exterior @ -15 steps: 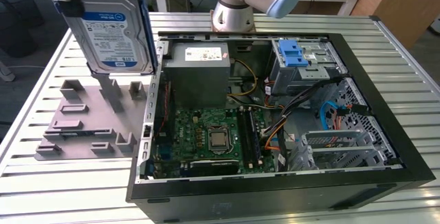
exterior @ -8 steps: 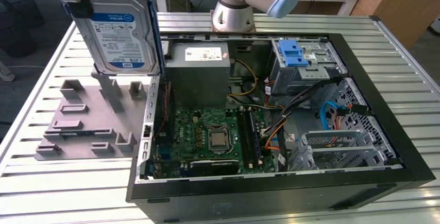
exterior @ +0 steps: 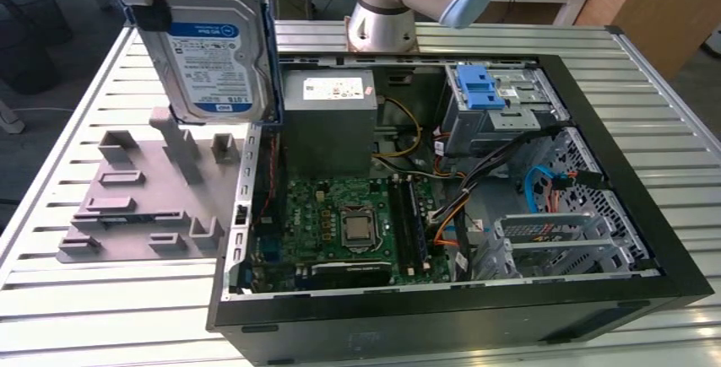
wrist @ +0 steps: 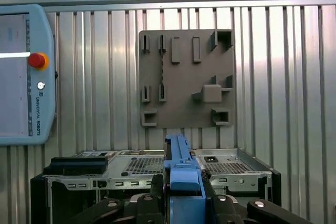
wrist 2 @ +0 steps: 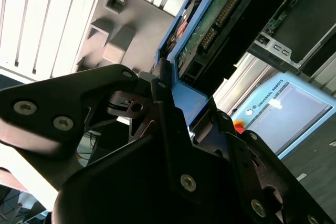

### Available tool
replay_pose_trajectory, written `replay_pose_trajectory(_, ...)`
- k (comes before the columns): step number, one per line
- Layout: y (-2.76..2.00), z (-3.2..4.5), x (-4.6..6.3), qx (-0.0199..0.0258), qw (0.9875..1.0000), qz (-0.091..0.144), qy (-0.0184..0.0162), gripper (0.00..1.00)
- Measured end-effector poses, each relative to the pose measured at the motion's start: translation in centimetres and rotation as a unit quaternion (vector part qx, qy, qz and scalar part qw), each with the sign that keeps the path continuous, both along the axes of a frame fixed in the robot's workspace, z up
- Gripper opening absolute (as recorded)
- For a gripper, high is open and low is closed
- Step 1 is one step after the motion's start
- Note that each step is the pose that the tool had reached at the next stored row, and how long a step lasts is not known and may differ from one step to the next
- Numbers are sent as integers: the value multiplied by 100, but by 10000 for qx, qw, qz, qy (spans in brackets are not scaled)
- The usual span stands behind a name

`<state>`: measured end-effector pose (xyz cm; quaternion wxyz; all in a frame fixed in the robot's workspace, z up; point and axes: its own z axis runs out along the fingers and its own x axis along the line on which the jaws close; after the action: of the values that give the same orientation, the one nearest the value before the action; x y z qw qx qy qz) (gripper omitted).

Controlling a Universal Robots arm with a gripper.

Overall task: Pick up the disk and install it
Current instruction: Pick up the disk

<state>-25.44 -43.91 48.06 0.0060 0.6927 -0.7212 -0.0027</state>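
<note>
The disk (exterior: 214, 55), a silver hard drive with a white and blue label in blue plastic rails, hangs upright in the air at the exterior view's upper left. It is above the grey fixture plate (exterior: 152, 198), just outside the open computer case (exterior: 451, 316). My gripper (exterior: 149, 0) is shut on its upper edge. In both wrist views the black fingers (wrist 2: 157, 129) clamp the blue rail (wrist: 181, 174). The disk's green circuit board side (wrist 2: 215, 19) shows in the second wrist view.
Inside the case sit a silver drive cage with a blue latch (exterior: 487, 97), a grey power supply box (exterior: 329, 110) and the motherboard (exterior: 349, 223). The arm's base (exterior: 383, 21) stands behind the case. A teach pendant (wrist: 23, 77) lies on the slatted table (wrist: 283, 77).
</note>
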Motion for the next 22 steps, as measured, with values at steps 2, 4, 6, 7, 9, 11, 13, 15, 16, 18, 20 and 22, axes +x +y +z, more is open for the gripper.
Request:
replay_pose_trajectory(2, -5, 0, 38, 0, 10000, 0, 0, 37)
replay_pose_trajectory(4, -9, 0, 78, 0, 10000, 0, 0, 37)
replay_pose_trajectory(6, -13, 0, 114, 0, 10000, 0, 0, 37)
replay_pose_trajectory(7, -15, 0, 131, 0, 10000, 0, 0, 37)
replay_pose_trajectory(9, -19, 0, 167, 0, 10000, 0, 0, 37)
replay_pose_trajectory(11, -24, 0, 206, 0, 10000, 0, 0, 37)
replay_pose_trajectory(13, -31, 0, 247, 0, 10000, 0, 0, 37)
replay_pose_trajectory(15, -39, 0, 287, 0, 10000, 0, 0, 37)
replay_pose_trajectory(16, -44, -1, 307, 0, 10000, 0, 0, 37)
replay_pose_trajectory(18, -52, 0, 348, 0, 10000, 0, 0, 37)
replay_pose_trajectory(20, -62, 0, 391, 0, 10000, 0, 0, 37)
replay_pose_trajectory(22, -74, 0, 436, 0, 10000, 0, 0, 37)
